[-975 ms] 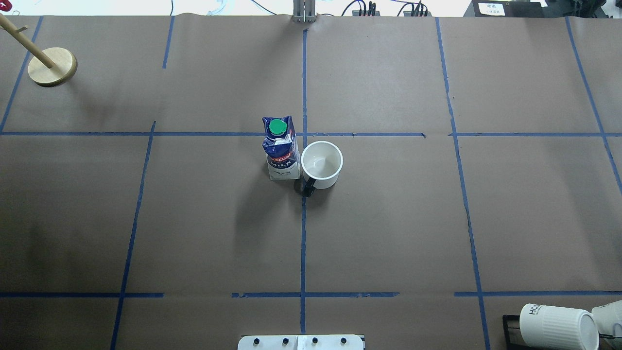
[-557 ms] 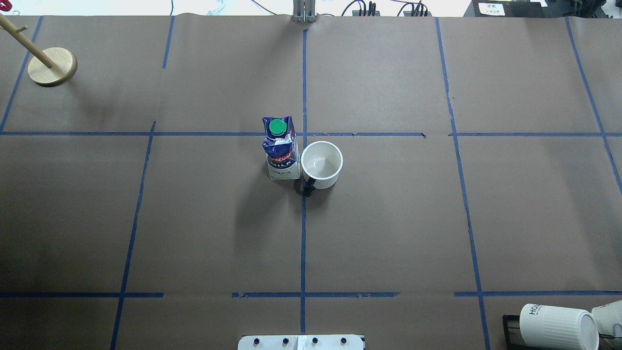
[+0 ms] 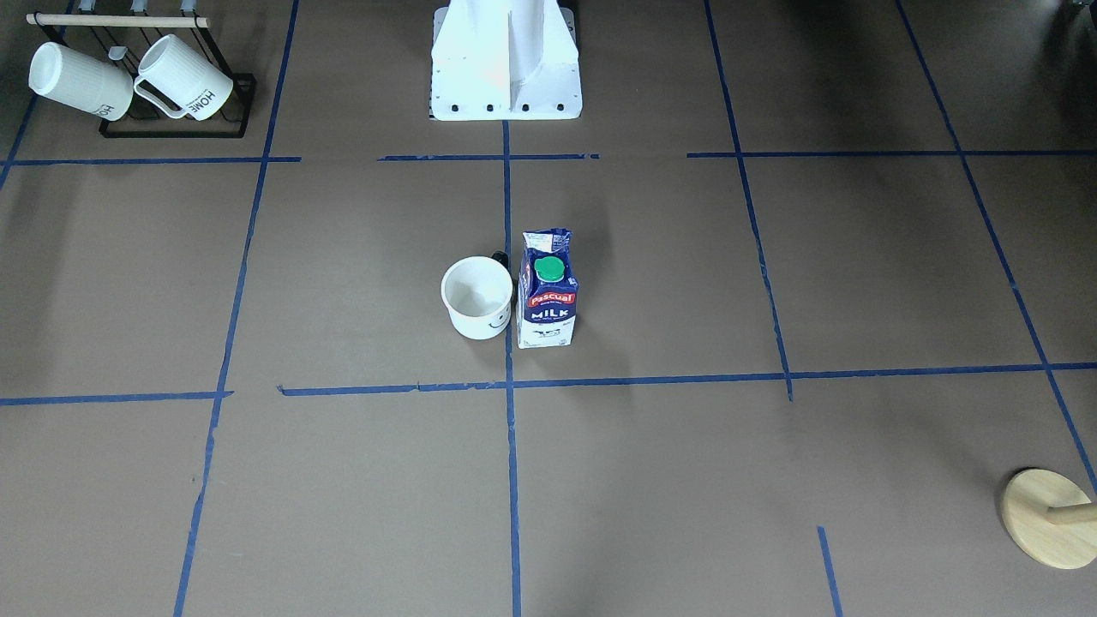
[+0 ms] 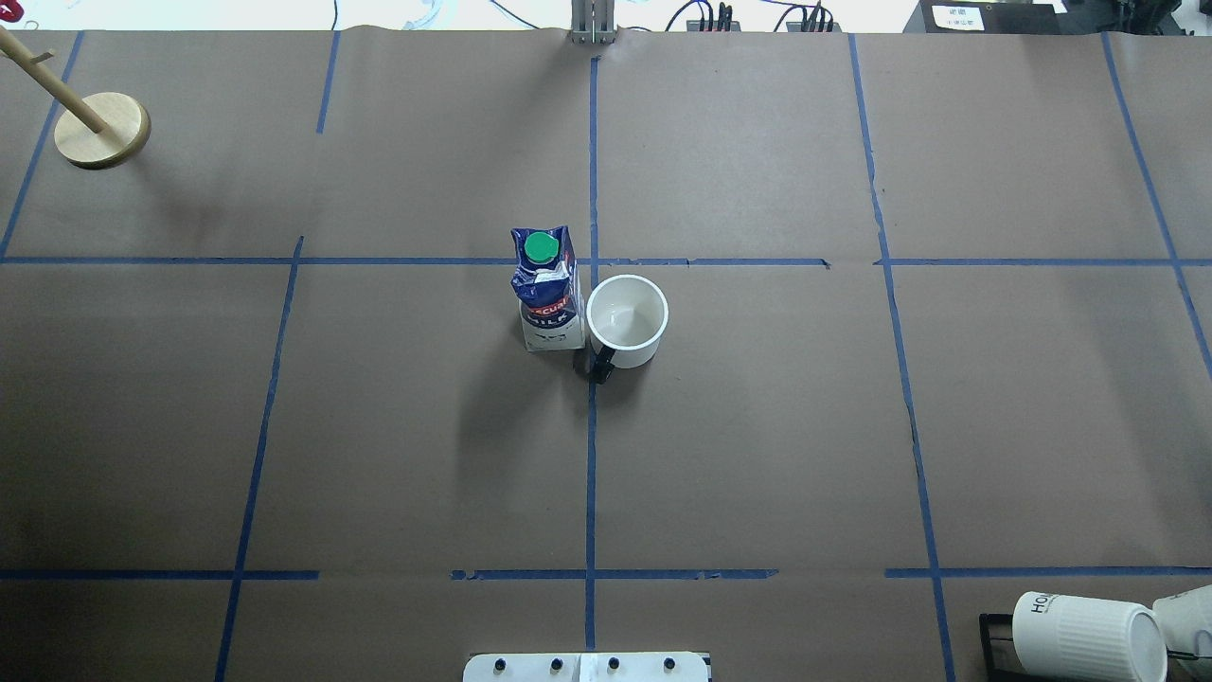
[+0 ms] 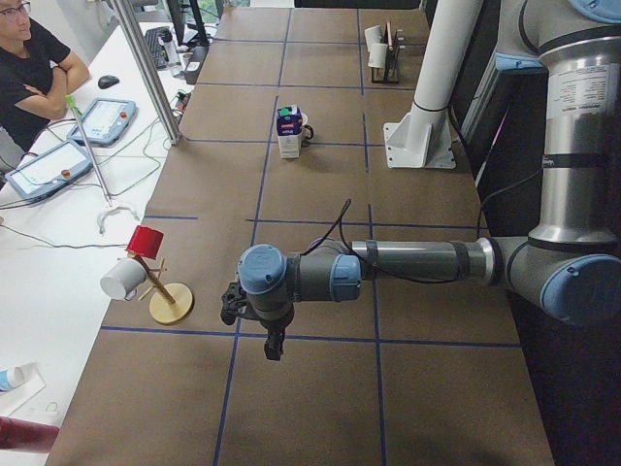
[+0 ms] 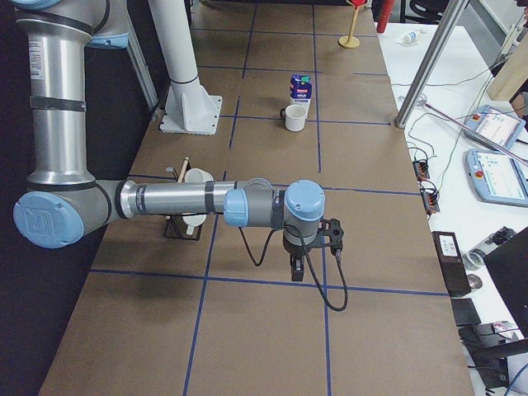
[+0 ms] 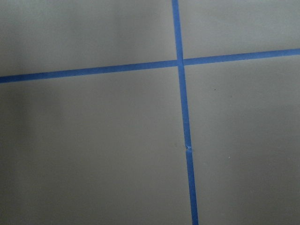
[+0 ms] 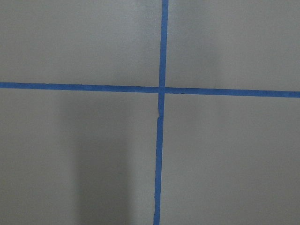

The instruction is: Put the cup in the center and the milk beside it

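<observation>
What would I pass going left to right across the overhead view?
wooden stand → milk carton → cup → ribbed mug lying at the lower right.

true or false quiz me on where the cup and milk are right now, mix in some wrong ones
1. The cup stands upright, mouth up, beside the center tape line. True.
2. The milk lies on its side. False: it stands upright, with its green cap on top.
3. The milk stands close beside the cup. True.
4. The cup's handle points away from the robot. False: it points toward the robot's side of the table.
5. A gripper is holding the cup. False: nothing touches it; the left gripper and the right gripper hang far from it, out toward the table's ends.
</observation>
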Motion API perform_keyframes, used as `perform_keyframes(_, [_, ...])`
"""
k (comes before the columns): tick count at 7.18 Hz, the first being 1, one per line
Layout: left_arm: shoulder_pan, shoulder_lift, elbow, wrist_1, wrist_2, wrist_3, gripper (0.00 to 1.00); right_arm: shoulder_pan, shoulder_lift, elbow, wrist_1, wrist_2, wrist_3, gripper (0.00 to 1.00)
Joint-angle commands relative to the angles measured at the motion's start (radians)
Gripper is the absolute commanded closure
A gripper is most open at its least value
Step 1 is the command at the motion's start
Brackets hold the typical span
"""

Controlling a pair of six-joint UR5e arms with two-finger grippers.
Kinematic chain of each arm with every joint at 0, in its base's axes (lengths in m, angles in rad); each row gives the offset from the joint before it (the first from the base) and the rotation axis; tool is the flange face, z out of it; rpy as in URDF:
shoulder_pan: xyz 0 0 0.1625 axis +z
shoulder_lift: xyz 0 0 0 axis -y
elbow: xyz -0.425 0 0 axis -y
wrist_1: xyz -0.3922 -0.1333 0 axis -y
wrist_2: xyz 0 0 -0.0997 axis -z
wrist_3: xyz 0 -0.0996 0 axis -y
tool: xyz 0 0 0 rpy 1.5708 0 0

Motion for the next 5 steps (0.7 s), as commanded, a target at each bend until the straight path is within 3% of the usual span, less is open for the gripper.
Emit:
perform_keyframes(1, [-0.001,0.002,0.001,0.000,0.003,-0.005,0.00,0.000,0.001,-0.008,0.000,-0.001,0.000,0.00])
perform_keyframes(5, [-0.002,0.003,-0.001,0.000,0.004,-0.005,0.00,0.000,-0.002,-0.066,0.021,-0.004,0.002,0.00])
